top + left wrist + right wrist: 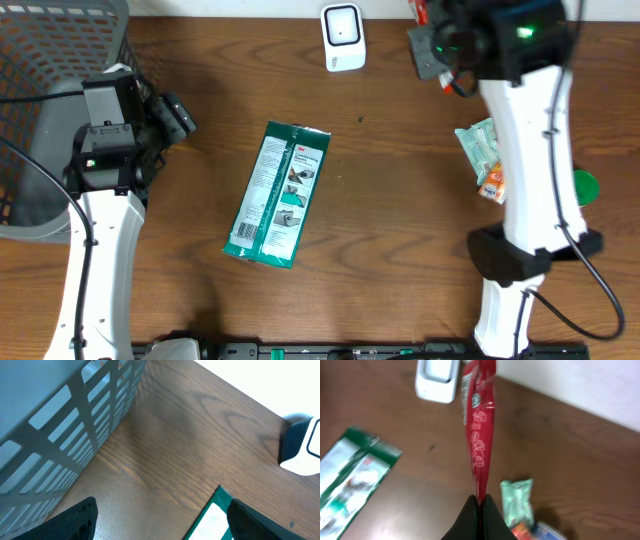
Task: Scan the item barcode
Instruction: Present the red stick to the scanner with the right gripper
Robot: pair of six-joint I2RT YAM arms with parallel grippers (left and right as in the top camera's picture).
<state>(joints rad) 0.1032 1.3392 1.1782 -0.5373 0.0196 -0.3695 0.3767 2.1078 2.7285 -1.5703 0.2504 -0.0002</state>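
Observation:
A slim red packet [480,425] hangs edge-on from my right gripper [480,502], whose jaws are shut on its lower end. Its printed top reaches up beside the white barcode scanner [436,377]. In the overhead view the scanner [343,37] stands at the table's far edge, with my right gripper [430,45] just to its right; the packet is mostly hidden under the arm there. My left gripper [180,115] is open and holds nothing, hovering beside the basket. Between its fingers [160,520] bare wood and a corner of the green and white package show.
A flat green and white package [280,195] lies mid-table, its corner near my left fingertip [250,522]. A grey mesh basket [50,60] fills the far left corner. Small snack packets [485,155] and a green disc [583,187] lie beside the right arm.

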